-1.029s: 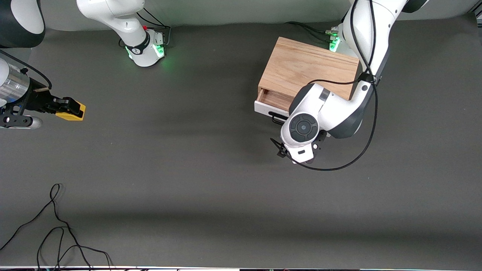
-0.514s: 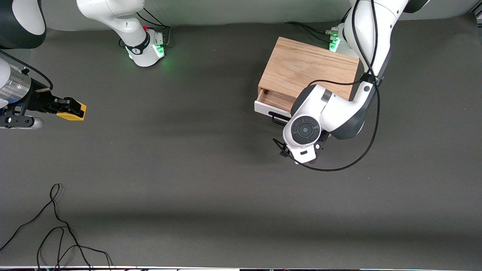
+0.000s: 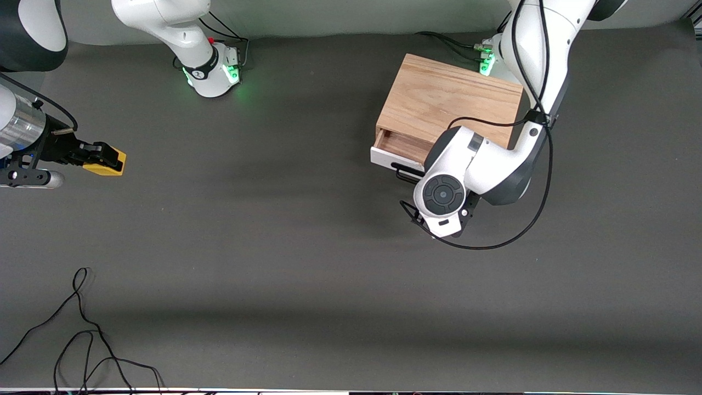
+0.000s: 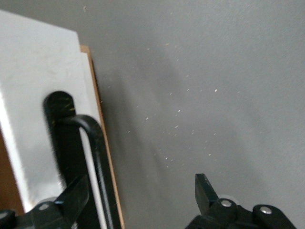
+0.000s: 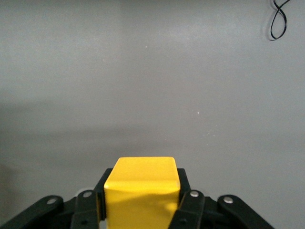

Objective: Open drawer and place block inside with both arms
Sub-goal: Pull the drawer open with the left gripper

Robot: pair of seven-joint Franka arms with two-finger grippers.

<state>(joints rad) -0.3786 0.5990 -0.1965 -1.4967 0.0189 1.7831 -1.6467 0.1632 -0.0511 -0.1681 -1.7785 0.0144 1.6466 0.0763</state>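
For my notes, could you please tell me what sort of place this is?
Probably a robotics lab bench: two Franka arms bolted to a grey-matted table, a single wooden drawer box as a prop, loose black cables lying about.

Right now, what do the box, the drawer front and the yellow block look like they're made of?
The box: light wood, matt, visible grain lines, possibly veneer. The drawer front: smooth white, likely painted or laminated board, with a raw wood-coloured edge; its handle is a glossy black bar, metal or plastic. The block: uniform yellow, smooth, no grain; plastic or painted wood.

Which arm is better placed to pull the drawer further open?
Left. Its end effector is open at the drawer's black handle; the right end effector is shut on the yellow block.
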